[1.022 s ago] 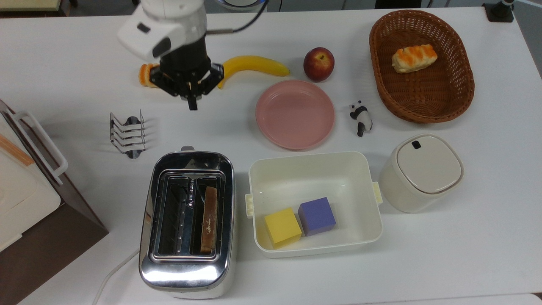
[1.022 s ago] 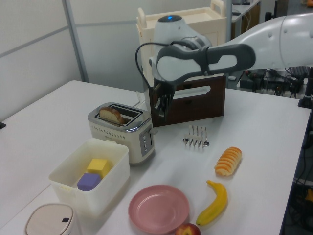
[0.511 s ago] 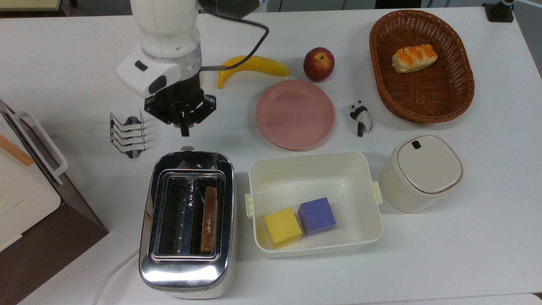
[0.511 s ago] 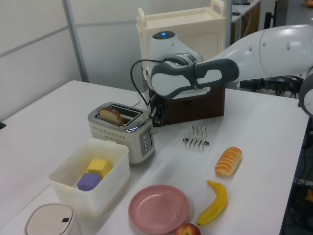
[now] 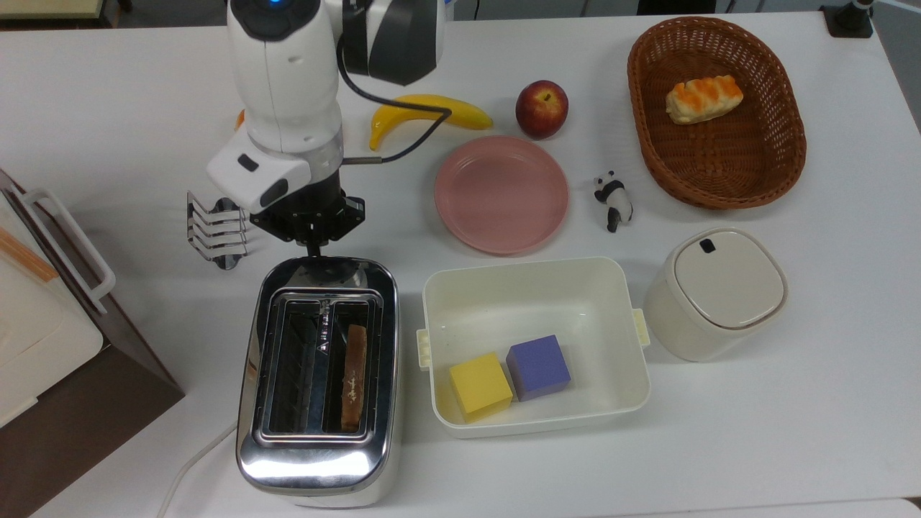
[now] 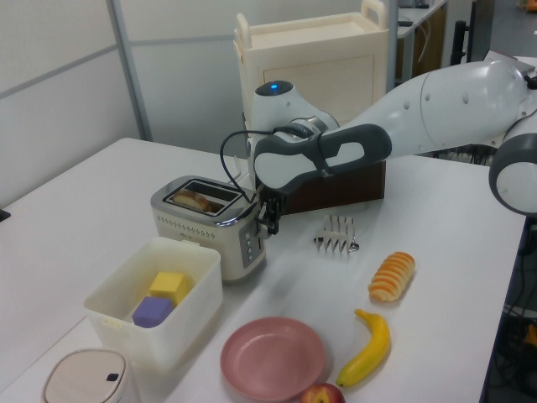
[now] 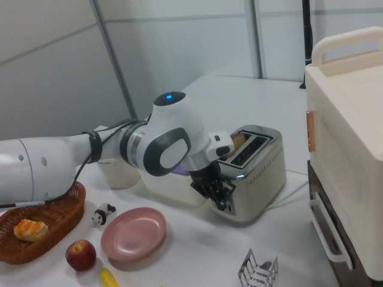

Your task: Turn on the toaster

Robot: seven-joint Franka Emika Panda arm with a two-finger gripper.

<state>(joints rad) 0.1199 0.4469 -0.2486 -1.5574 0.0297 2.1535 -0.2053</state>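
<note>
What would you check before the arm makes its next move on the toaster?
1. Bread loaded: ok, a slice of toast stands in one slot of the toaster.
2. Pincer at the lever end: ok, it sits at the toaster's end by the toast rack.
3. Contact with the lever: cannot tell, the arm hides it.
4. Lever fully down: cannot tell.
5. Neighbours clear of the path: ok, the white bin and the pink plate lie off to the side.
</note>
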